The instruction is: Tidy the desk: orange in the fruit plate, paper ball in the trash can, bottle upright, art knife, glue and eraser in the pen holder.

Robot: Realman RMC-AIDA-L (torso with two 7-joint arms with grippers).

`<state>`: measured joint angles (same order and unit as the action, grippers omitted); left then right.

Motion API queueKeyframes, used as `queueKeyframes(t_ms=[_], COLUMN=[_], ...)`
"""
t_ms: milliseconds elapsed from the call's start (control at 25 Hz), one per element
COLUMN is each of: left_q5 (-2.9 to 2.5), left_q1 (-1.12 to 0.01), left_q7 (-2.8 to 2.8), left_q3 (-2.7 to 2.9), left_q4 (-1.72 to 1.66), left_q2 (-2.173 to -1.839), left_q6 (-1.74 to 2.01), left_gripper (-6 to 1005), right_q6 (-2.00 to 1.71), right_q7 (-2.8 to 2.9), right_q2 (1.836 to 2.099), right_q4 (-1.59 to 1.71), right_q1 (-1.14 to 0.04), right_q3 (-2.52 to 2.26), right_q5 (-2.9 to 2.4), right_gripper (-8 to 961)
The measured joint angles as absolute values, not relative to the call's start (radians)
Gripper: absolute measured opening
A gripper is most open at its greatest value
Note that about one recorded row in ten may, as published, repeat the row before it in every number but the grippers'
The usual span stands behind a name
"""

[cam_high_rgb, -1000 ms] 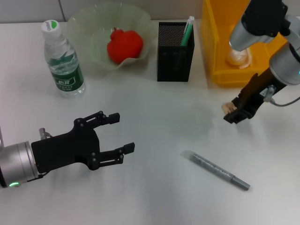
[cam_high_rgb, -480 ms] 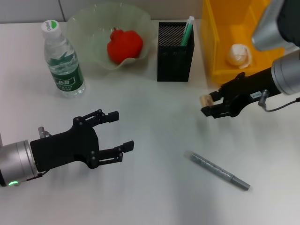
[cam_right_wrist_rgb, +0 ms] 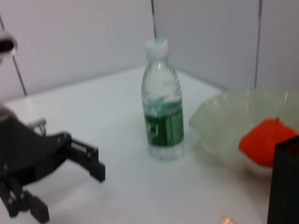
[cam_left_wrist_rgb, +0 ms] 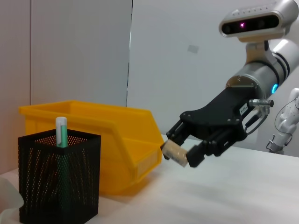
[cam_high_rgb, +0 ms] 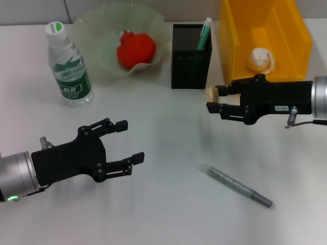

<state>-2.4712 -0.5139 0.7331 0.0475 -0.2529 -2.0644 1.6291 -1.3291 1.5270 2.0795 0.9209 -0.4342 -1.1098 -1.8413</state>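
My right gripper (cam_high_rgb: pixel 213 99) is shut on a small tan eraser (cam_high_rgb: pixel 210 94) and hovers just in front and to the right of the black mesh pen holder (cam_high_rgb: pixel 191 51). The left wrist view shows the same eraser (cam_left_wrist_rgb: pixel 174 153) pinched at the fingertips. A green glue stick (cam_high_rgb: pixel 204 34) stands in the holder. The grey art knife (cam_high_rgb: pixel 235 185) lies on the table nearer me. The bottle (cam_high_rgb: pixel 69 64) stands upright at the far left. The red-orange fruit (cam_high_rgb: pixel 136 49) rests in the green fruit plate (cam_high_rgb: pixel 92 25). A paper ball (cam_high_rgb: pixel 260 59) lies in the yellow trash can (cam_high_rgb: pixel 230 46). My left gripper (cam_high_rgb: pixel 131 142) is open and empty over the near left of the table.
Pen holder and yellow bin stand close together at the back, with a narrow gap between them. The right wrist view shows the bottle (cam_right_wrist_rgb: pixel 162 102), the plate (cam_right_wrist_rgb: pixel 224 126) and the left gripper's fingers (cam_right_wrist_rgb: pixel 84 154) farther off.
My right gripper has swung left and back with the eraser, from the table's right side to beside the pen holder. The left gripper has barely moved.
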Motion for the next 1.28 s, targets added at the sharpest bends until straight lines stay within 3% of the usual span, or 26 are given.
queueKeyframes(t_ms=[640, 1280], left_q5=[-2.471, -2.471], left_q1=[-0.514, -0.515], left_q7=[0.736, 0.739], left_q3=[0.047, 0.048], left_q4=[-0.258, -0.253], left_q2=[-2.062, -2.065], left_q6=[1.634, 1.634], left_gripper=[842, 842], right_q6=[-1.337, -1.325], right_q7=[0.799, 0.694], right_q2=[2.083, 2.088], right_q4=[0.427, 0.306], right_q1=[-0.451, -0.514], right_q3=[-1.083, -1.08], right_q5=[-1.294, -1.15], right_gripper=[446, 445])
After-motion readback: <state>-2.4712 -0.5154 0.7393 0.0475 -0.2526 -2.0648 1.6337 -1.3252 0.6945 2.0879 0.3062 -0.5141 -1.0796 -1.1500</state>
